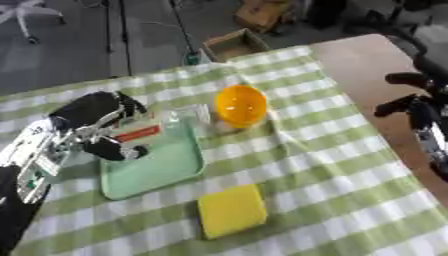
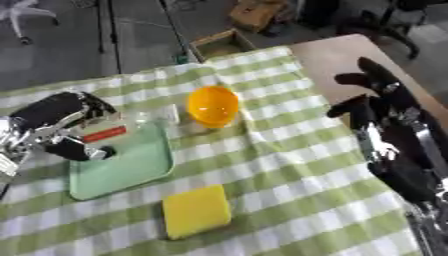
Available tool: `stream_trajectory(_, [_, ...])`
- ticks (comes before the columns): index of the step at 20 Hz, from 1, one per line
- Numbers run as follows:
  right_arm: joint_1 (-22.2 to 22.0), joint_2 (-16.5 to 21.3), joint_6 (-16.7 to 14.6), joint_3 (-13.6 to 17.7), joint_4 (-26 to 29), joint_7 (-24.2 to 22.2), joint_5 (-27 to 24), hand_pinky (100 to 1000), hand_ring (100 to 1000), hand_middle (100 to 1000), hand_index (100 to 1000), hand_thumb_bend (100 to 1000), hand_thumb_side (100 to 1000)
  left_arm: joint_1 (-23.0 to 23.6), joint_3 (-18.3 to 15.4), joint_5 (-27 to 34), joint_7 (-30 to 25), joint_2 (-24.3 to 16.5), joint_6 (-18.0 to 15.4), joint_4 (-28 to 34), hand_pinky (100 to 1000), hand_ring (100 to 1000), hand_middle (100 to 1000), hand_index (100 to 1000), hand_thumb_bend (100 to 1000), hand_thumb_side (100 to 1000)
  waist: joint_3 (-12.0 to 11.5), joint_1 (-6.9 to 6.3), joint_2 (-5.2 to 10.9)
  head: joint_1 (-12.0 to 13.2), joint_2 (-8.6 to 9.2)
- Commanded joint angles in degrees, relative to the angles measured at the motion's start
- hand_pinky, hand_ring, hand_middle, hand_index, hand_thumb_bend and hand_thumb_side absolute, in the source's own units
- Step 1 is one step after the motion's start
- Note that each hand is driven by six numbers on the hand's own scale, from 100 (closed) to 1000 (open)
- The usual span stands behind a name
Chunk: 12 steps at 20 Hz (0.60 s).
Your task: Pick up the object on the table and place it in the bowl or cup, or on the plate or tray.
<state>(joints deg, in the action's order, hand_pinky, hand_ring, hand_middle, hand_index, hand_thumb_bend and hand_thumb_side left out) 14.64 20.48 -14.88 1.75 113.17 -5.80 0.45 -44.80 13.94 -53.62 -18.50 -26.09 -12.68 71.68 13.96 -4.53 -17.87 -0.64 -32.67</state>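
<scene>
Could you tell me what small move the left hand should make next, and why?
Probably lower a little and release. The left hand is curled on a clear bottle with a red label, already over the green tray, so the bottle looks ready to set down. The right hand is idle at the right.

Left hand [image 1: 101, 125] partly curled with thumb and fingers apart around the bottle; right hand [image 2: 378, 107] hangs open, fingers relaxed.
</scene>
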Motion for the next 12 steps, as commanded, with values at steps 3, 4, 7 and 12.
stream_trajectory(3, [0.37,0.92,-0.04,0.46,1.42,0.16,0.10,710,607,820,1000,100,561,-0.11,-1.02,7.05,-5.33,-1.80,-2.06,2.88,835,829,835,891,604,1000,-0.60,-0.51,5.56,-0.29,0.32])
stream_trajectory(4, [0.35,0.93,-0.04,0.47,1.42,0.18,0.11,710,607,820,1000,100,561,0.00,-1.21,8.64,-7.56,-2.52,-2.47,4.11,835,829,835,891,604,1000,-0.75,-0.47,5.62,-0.33,0.26])
stream_trajectory(7, [0.26,0.98,0.01,0.51,1.42,0.24,0.15,710,607,820,1000,100,560,0.41,-1.95,11.93,-13.83,-4.85,-3.32,8.19,888,867,866,900,717,1000,-1.13,-0.42,5.79,-0.51,0.15])
stream_trajectory(12, [0.08,0.98,0.06,0.61,1.42,0.34,0.18,710,608,820,1000,100,557,1.59,-4.58,13.34,-15.43,-7.52,-2.11,13.48,849,853,870,908,651,977,-1.76,-0.16,6.09,-0.78,0.16])
